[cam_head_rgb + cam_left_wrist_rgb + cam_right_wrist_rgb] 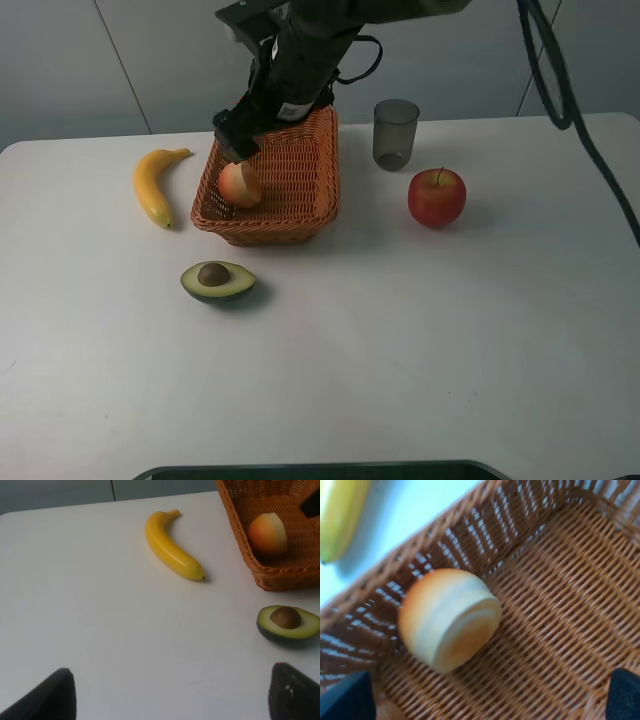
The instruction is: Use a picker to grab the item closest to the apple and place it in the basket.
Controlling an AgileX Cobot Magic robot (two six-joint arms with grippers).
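The red apple (437,197) stands on the white table at the right. An orange-yellow rounded fruit piece (240,185) (450,617) (267,532) lies inside the woven basket (300,205) (445,530) (280,575), against its left wall. My right gripper (234,142) (485,700) reaches across the middle and hovers just above that piece. It is open, its dark fingertips (345,695) wide apart, and it holds nothing. My left gripper (172,697) is open over bare table and does not show in the exterior view.
A grey translucent cup (396,133) stands behind the apple, right of the basket. A banana (155,185) (172,545) lies left of the basket. An avocado half (218,281) (289,622) with its pit lies in front of the basket.
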